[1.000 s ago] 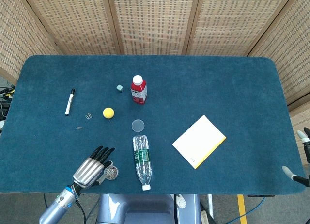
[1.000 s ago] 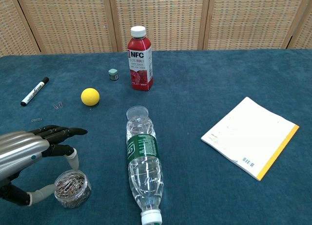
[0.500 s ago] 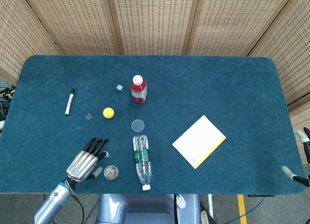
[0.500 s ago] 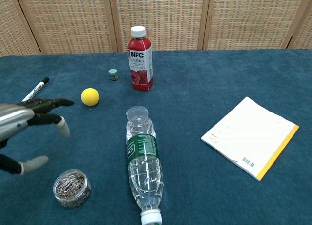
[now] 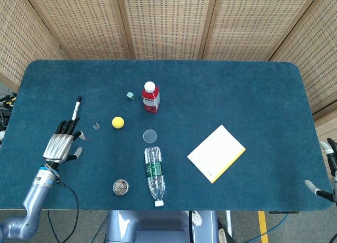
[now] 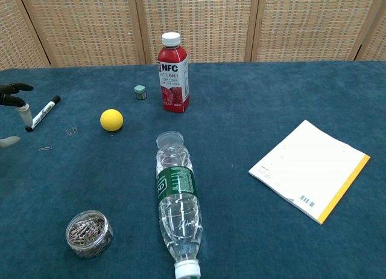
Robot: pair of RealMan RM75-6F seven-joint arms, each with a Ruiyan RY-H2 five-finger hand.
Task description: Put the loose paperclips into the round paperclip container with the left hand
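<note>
Three loose clips remain on the surface. Nearest, the container (image 6: 88, 233) sits well short of them, already holding many. Further out the left hand (image 5: 62, 143), fingers spread and empty, hovers beside the single clip (image 6: 44, 149). Lower gently, pinch it flat — then the pair (image 6: 71, 131) by the marker (image 6: 43, 113).

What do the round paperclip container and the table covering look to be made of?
Round paperclip container: probably clear, glossy plastic, since the silvery clips show through its wall. Table covering: matte dark teal fabric, felt-like, with no shine.
</note>
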